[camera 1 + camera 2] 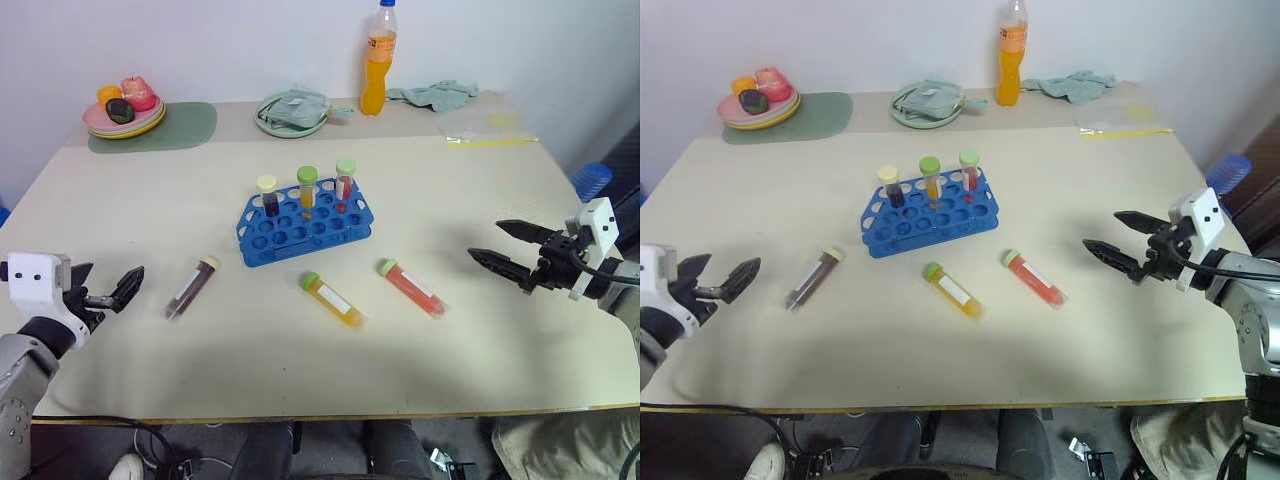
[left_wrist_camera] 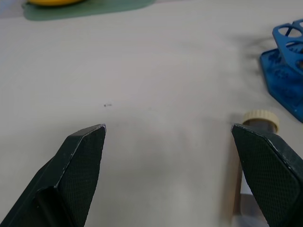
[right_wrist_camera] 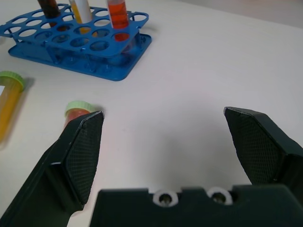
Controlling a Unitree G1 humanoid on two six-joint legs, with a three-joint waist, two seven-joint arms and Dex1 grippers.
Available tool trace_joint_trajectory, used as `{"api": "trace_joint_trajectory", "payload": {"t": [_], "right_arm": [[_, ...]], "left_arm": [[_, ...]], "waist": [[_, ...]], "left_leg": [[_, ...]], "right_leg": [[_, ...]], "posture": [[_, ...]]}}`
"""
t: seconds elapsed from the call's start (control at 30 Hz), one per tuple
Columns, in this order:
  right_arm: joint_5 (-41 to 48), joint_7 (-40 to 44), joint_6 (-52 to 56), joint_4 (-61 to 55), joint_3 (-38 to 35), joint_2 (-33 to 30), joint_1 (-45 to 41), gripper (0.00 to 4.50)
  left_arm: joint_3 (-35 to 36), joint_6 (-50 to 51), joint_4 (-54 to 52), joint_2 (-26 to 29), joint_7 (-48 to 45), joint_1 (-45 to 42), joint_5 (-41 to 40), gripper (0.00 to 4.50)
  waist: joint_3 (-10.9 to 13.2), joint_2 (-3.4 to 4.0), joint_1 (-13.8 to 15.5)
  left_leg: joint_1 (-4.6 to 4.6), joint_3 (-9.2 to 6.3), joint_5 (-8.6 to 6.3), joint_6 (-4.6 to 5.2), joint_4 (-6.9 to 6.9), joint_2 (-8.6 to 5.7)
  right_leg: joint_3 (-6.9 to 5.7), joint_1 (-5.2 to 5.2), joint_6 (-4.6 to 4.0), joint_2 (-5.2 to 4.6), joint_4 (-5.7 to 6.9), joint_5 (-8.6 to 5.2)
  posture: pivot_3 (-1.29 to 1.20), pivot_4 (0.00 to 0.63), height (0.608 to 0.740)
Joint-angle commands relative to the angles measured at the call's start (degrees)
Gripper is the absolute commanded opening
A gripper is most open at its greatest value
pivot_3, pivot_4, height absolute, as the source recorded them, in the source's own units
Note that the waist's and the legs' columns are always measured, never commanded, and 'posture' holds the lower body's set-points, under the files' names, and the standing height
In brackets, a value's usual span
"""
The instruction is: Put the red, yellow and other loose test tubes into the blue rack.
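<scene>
The blue rack (image 1: 305,222) stands mid-table with three capped tubes upright in its back row. In front of it three loose test tubes lie flat: a dark brown one with a cream cap (image 1: 192,286), a yellow one with a green cap (image 1: 332,299) and a red one with a green cap (image 1: 411,288). My left gripper (image 1: 108,282) hovers open at the table's left, a short way left of the brown tube, whose cap (image 2: 261,120) shows beside one finger. At the table's right my right gripper (image 1: 487,240) is open and empty, pointing toward the red tube (image 3: 78,108).
Along the back edge stand an orange drink bottle (image 1: 376,60), a plate of fruit (image 1: 125,112) on a green mat (image 1: 190,125), a green plate with a cloth (image 1: 292,110), a crumpled cloth (image 1: 435,94) and a clear bag (image 1: 490,128).
</scene>
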Motion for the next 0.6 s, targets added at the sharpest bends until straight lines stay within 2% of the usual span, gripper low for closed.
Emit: {"api": "trace_joint_trajectory", "payload": {"t": [0.03,0.37,0.5,0.6], "right_arm": [[-0.53,0.38,-0.88,0.05,0.34,-1.45,-2.18,4.5],[-1.09,-2.21,3.19,-2.88,1.34,-2.0,-3.36,4.5],[-3.41,-2.99,6.61,-6.37,4.14,-5.34,-3.43,4.5],[-5.04,-5.94,9.11,-9.57,7.88,-5.41,-6.25,4.5]], "left_arm": [[1.21,-0.57,-2.2,0.06,0.74,0.11,-0.28,4.36],[-0.6,-0.12,-3.16,1.04,0.19,-3.4,-2.13,4.36],[-3.42,-0.76,-4.33,1.95,-2.59,-4.68,-3.14,4.36],[-6.61,-1.54,-3.79,3.47,-5.72,-6.22,-3.23,4.36]], "waist": [[0.0,0.0,-0.06],[0.0,0.0,0.26],[0.0,0.0,0.15],[0.0,-0.01,-0.14]], "left_leg": [[0.0,0.01,0.0,0.0,0.0,0.0],[-0.01,0.09,-0.01,0.02,0.02,0.0],[-0.01,0.15,-0.02,0.03,0.01,0.0],[-0.01,0.19,-0.02,0.03,-0.01,0.03]], "right_leg": [[0.01,-0.01,0.0,0.0,0.0,0.0],[0.08,-0.03,0.01,0.0,0.0,0.0],[0.15,-0.07,0.01,0.0,0.0,0.01],[0.2,-0.11,0.0,0.03,0.02,0.01]], "posture": [[0.0,0.15,0.74],[0.0,0.15,0.74],[0.0,0.15,0.74],[0.0,0.15,0.74]]}}
